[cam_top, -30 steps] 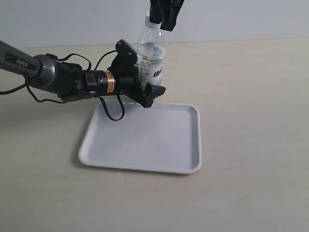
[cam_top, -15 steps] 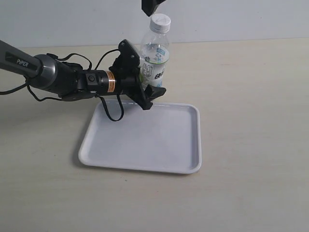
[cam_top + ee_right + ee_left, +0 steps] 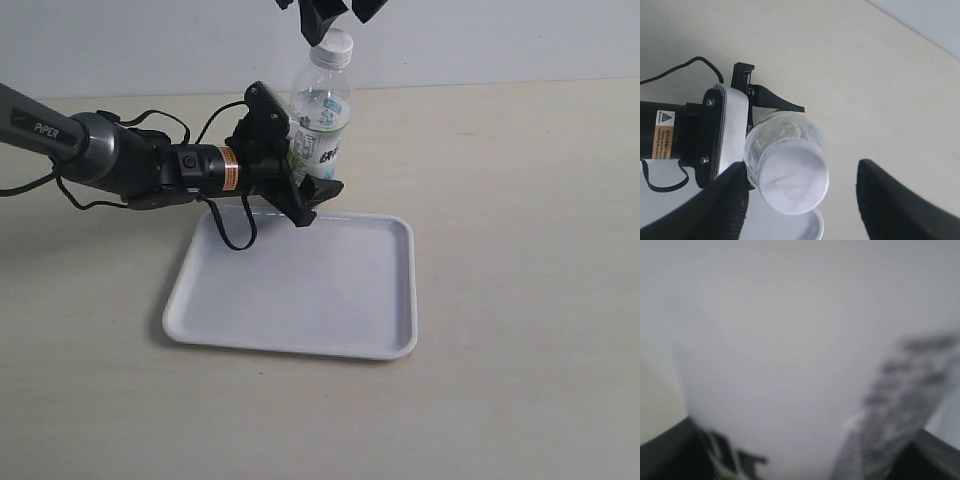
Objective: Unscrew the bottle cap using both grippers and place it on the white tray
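Note:
The clear bottle (image 3: 322, 120) with its lime label stands upright at the white tray's (image 3: 300, 300) far edge. My left gripper (image 3: 295, 150), on the grey-black arm with the orange band, is shut on the bottle's labelled body from the left. The white bottle cap (image 3: 334, 44) sits on the neck. My right gripper (image 3: 332, 12) hangs open just above it. In the right wrist view the cap (image 3: 792, 182) lies between the spread black fingers (image 3: 722, 210), nearer the left one, with a wide gap to the other. The left wrist view is filled by the blurred bottle (image 3: 790, 340).
The beige table (image 3: 520, 200) spreads around the tray, with a pale wall behind it. The left arm (image 3: 110, 155) and its looping black cable (image 3: 232, 235) lie low across the table's left side, reaching over the tray's far left corner.
One second ago the right gripper was down around the cap. It then lifted off, and now hovers open just above the cap. The cap stays on the bottle; the left gripper still holds the bottle.

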`<state>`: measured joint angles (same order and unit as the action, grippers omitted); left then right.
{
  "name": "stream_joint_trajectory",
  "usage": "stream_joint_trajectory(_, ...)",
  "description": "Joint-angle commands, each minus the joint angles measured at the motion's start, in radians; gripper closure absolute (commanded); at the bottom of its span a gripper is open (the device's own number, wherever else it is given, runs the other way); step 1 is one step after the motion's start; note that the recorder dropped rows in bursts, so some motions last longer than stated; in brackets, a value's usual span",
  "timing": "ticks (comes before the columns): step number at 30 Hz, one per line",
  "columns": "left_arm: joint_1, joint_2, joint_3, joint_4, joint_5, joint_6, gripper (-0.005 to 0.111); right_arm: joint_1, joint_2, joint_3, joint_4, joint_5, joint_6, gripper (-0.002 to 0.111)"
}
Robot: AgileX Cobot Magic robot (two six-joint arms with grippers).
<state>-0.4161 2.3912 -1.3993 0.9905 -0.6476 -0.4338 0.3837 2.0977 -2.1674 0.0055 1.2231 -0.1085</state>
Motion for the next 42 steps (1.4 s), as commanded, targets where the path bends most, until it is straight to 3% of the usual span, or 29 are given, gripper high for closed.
stream_joint_trajectory(1, -0.003, -0.005, 0.001, -0.007, 0.026, 0.011, 0.107, 0.001, 0.003, -0.003, 0.008, -0.002, 0.006, 0.049)
stream_joint_trajectory(28, -0.003, -0.005, 0.001, -0.007, 0.026, 0.009, 0.107, 0.001, 0.046, -0.003, 0.015, -0.002, 0.029, 0.049)
stream_joint_trajectory(35, -0.003, -0.005, 0.001, -0.007, 0.026, 0.009, 0.107, 0.001, 0.044, -0.003, 0.015, -0.002, 0.029, 0.06)
stream_joint_trajectory(42, -0.003, -0.005, 0.001, -0.008, 0.026, 0.009, 0.107, 0.001, 0.04, -0.003, 0.015, -0.002, 0.027, 0.054)
